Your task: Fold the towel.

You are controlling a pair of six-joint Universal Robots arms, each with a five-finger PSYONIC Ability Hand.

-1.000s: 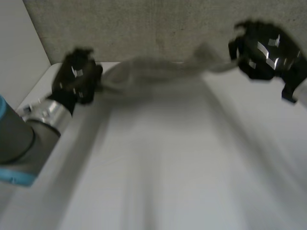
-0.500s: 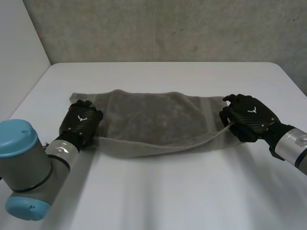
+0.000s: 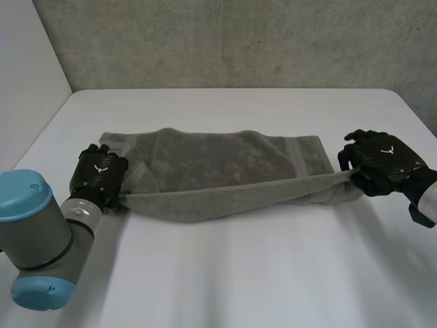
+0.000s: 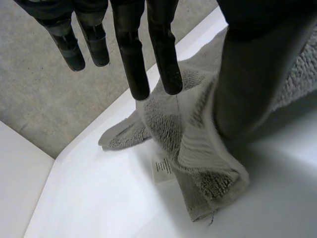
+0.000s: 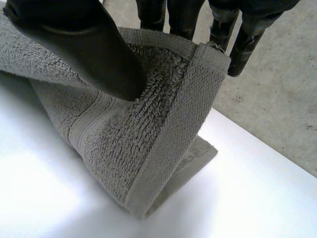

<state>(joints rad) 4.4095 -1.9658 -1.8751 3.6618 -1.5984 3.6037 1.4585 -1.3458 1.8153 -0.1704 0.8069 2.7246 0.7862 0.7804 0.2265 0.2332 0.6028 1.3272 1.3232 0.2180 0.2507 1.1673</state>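
Closest is the left arm [image 3: 34, 232] with its light-blue cap, low over the white table [image 3: 239, 280]. At its end, the left hand [image 3: 99, 174] holds 1 short end of the grey towel [image 3: 218, 160]. In its wrist view the thumb [image 4: 257, 74] squeezes a bunched corner against the straight fingers [image 4: 131, 59]. A small white label [image 4: 162, 167] sticks out of the towel beside that corner. The right hand [image 3: 384, 160] holds the other short end. Its thumb presses the cloth against the fingers behind the hem. Between the 2 hands, the near long edge is pulled tight and lifted a bit off the table. The rest of the towel lies flat just past the hands. Behind the table stands a grey wall [image 3: 239, 41].
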